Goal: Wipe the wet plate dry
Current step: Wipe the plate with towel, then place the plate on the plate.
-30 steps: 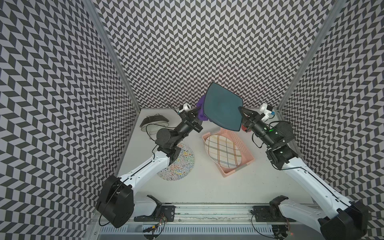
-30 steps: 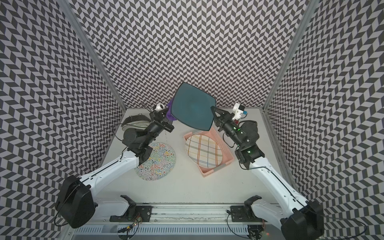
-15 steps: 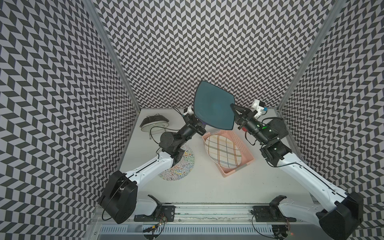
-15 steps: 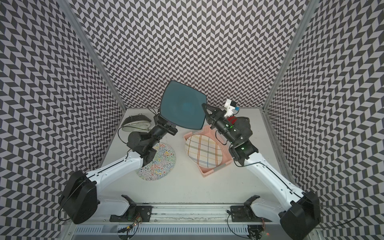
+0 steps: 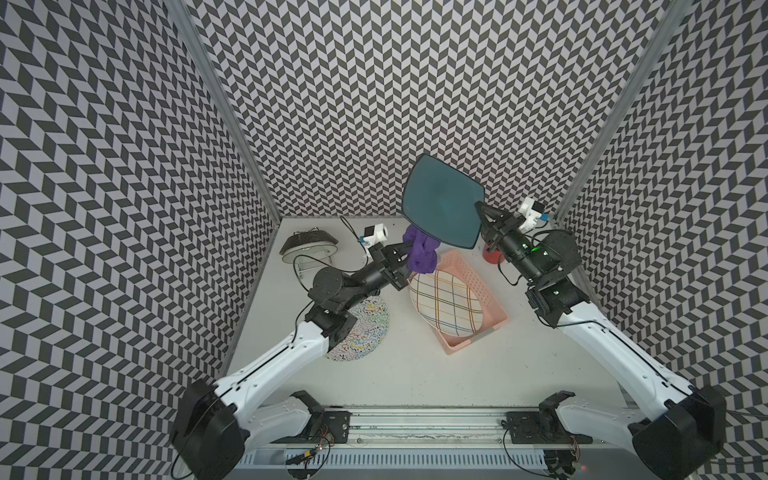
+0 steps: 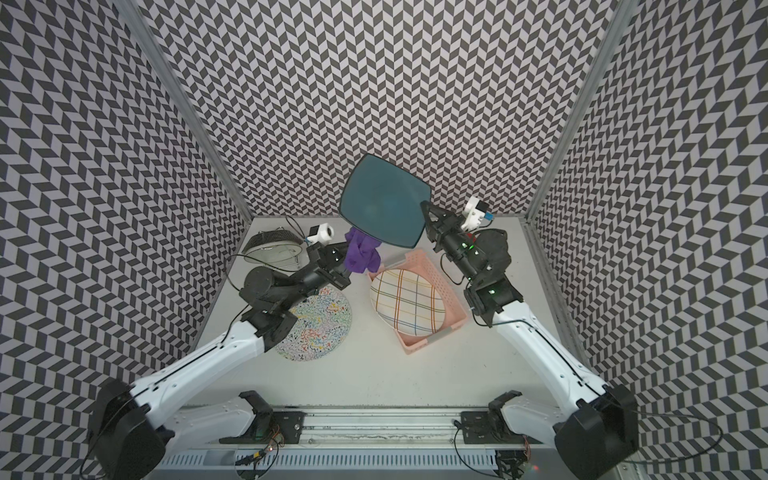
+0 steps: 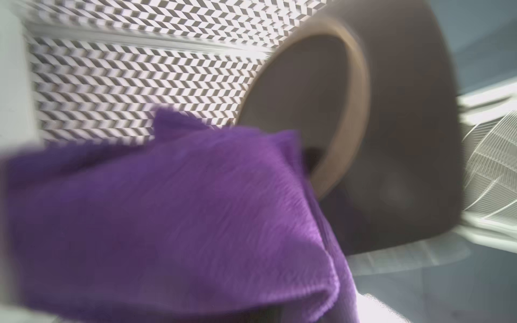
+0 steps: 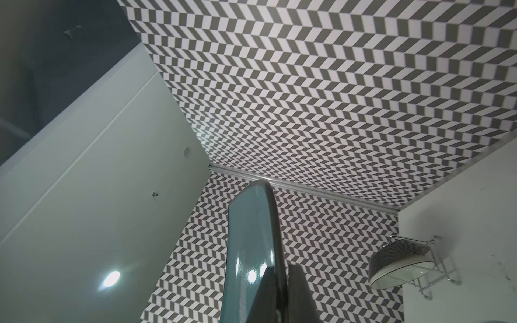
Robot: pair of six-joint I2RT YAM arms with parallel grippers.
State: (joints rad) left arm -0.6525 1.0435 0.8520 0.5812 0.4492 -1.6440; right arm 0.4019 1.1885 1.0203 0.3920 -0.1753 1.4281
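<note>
The plate (image 5: 442,201) (image 6: 382,201) is square and teal, held up tilted above the table's back. My right gripper (image 5: 480,212) (image 6: 424,210) is shut on its right edge. In the right wrist view the plate (image 8: 251,251) stands edge-on and glossy between the dark fingers (image 8: 300,293). My left gripper (image 5: 405,259) (image 6: 347,259) is shut on a bunched purple cloth (image 5: 422,253) (image 6: 361,249) just under the plate's lower left edge. In the left wrist view the cloth (image 7: 167,223) hides the jaws and lies against the plate's dull underside (image 7: 391,139).
A pink basket (image 5: 486,286) below the plate holds a plaid plate (image 5: 446,303). A squiggle-patterned plate (image 5: 365,328) lies under the left arm. A wire rack with a dish (image 5: 309,247) stands at the back left. Something red (image 5: 492,255) sits behind the right arm.
The plate swung left, then back right and slightly up. The left gripper carried the cloth from the plate's upper left edge, behind it, down to its lower left edge.
</note>
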